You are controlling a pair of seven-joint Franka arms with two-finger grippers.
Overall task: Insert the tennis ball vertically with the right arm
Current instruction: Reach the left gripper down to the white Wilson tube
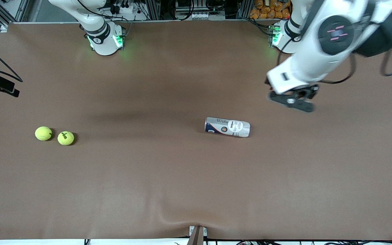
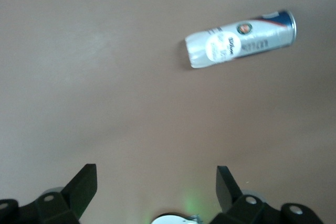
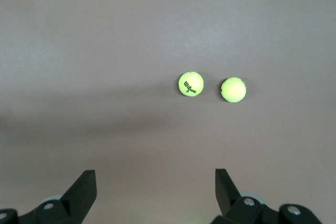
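Two tennis balls (image 1: 43, 133) (image 1: 65, 138) lie side by side toward the right arm's end of the table (image 1: 148, 187). The can (image 1: 227, 127) lies on its side, well apart. The right gripper (image 3: 156, 192) is spread, high above the balls. The left gripper (image 1: 293, 101), also spread, hangs over the table near the can.

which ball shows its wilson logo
The ball lying closer to the can. Its black lettering faces up, while the ball beside it, toward the right arm's end of the table, shows plain yellow felt.
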